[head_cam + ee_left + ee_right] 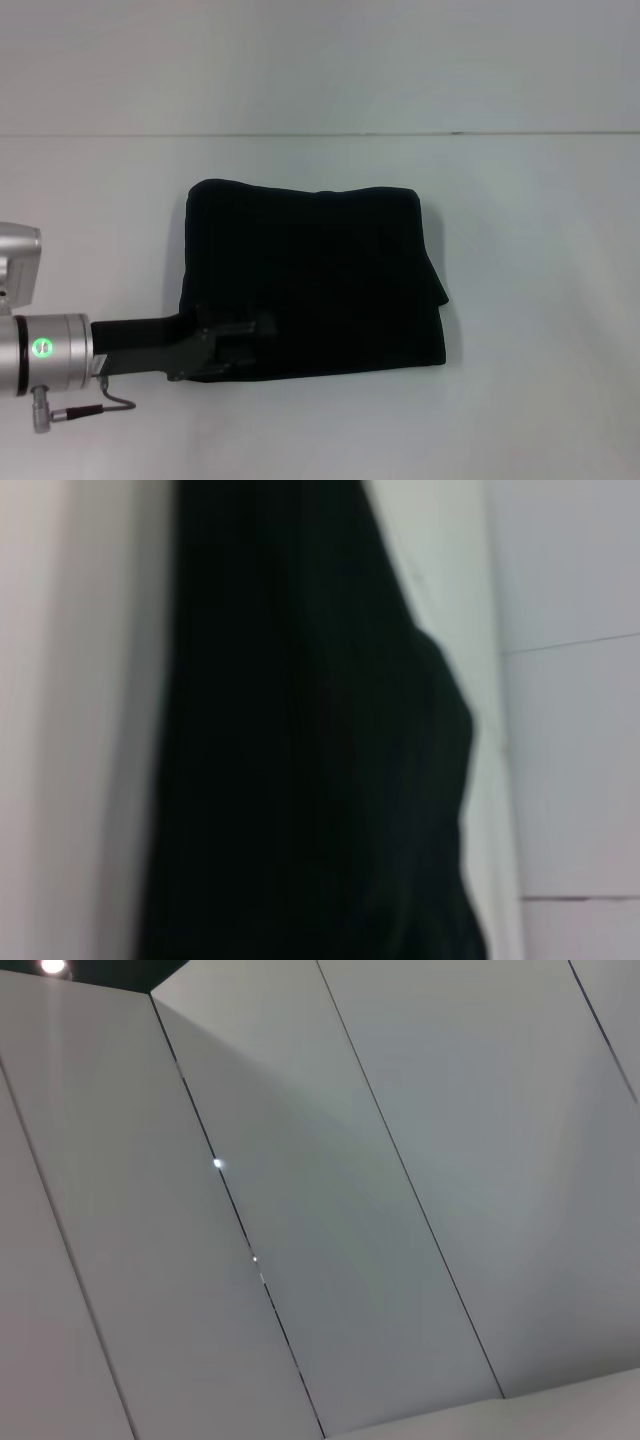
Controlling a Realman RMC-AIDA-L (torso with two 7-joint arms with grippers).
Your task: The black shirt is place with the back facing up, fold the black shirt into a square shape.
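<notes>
A plain, smooth white table (540, 400) carries the work and fills the head view up to a pale wall behind. On it lies the black shirt (315, 285), a soft dark fabric garment folded into a rough rectangle near the table's middle, plain side showing. Its right edge is layered and slightly uneven, and its far edge is gently rumpled.

Even bright light; left wrist view blurred
</notes>
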